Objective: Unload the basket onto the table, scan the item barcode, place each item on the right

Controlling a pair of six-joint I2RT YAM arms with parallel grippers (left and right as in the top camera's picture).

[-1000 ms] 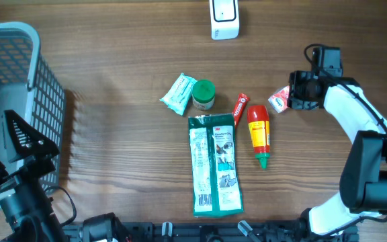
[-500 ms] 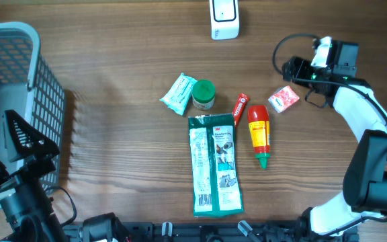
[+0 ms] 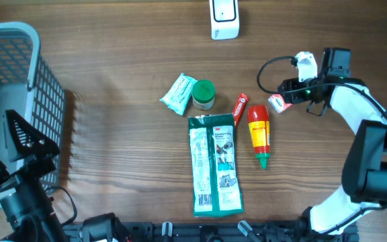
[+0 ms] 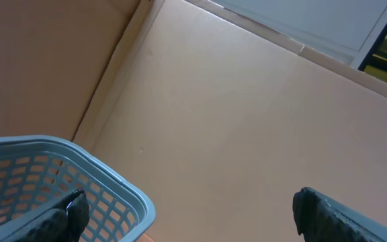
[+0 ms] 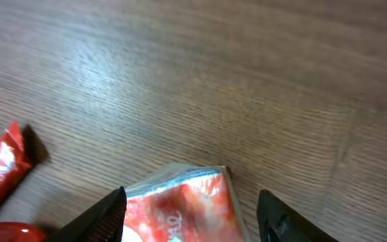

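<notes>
Red and white, the packet (image 5: 180, 205) lay flat on the bench (image 5: 213, 81) between our spread right fingers (image 5: 284, 218), so we felt we should squeeze its edges evenly and lift it flat, while our left fingers (image 4: 328, 215) gaped wide by the basket (image 4: 79, 175).

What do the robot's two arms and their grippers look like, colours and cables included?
The right arm has white curved shells alternating with black joints, and a thin black cable loops out beside its wrist. Its fingers are black and blunt-tipped. The left arm looks mostly black, with black fingers.
</notes>
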